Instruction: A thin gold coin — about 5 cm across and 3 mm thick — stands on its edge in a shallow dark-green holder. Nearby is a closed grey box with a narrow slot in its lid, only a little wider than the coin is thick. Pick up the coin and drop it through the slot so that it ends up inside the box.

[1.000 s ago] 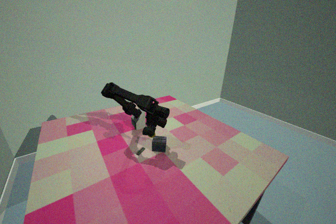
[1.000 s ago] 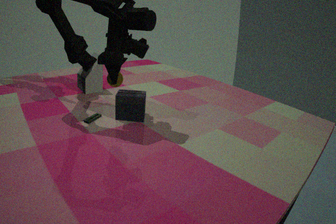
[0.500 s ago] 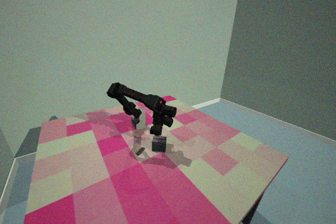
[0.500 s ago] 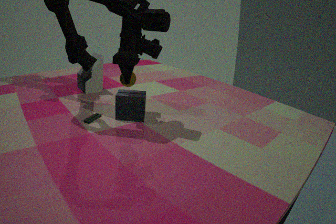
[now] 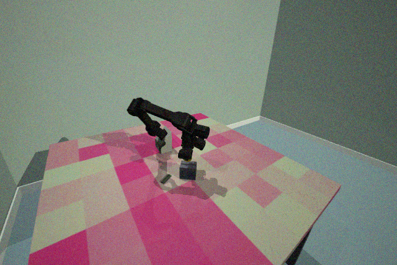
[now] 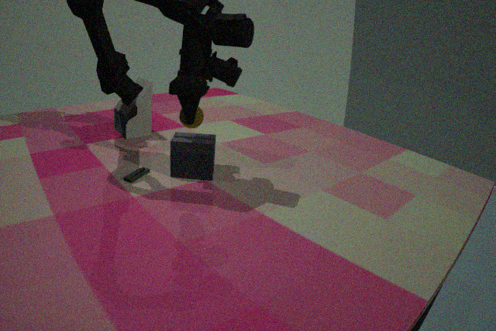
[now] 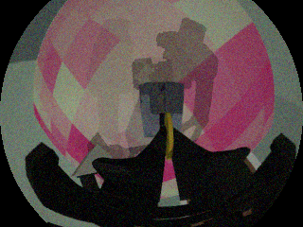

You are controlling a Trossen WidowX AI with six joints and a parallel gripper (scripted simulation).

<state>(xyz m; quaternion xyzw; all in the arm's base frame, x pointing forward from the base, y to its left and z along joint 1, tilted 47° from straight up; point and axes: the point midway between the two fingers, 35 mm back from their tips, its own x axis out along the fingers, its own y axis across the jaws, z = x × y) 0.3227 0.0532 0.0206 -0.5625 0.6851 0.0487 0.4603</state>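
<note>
With the black pincer (image 5: 185, 157) (image 6: 192, 122) (image 7: 166, 129), nearly shut, grips 1 thin, round gold coin (image 5: 189, 160) (image 6: 198, 115) (image 7: 169, 134) on edge; holds it above the closed grey box (image 5: 187, 171) (image 6: 193, 159) (image 7: 149, 115), not touching. See the shallow dark-green holder (image 5: 165, 179) (image 6: 136, 174) nearby on the pink-and-cream desk (image 5: 208, 223) (image 6: 280, 259) (image 7: 246, 71).

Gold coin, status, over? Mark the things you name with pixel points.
Pincer (image 5: 185, 158) (image 6: 191, 123) (image 7: 166, 129) shut on gold coin (image 6: 198, 117) (image 7: 169, 137). Coin above grey box (image 5: 187, 172) (image 6: 192, 159) (image 7: 172, 100), not inserted. Nothing seen between coin and lid; exact slot alignment unclear.
</note>
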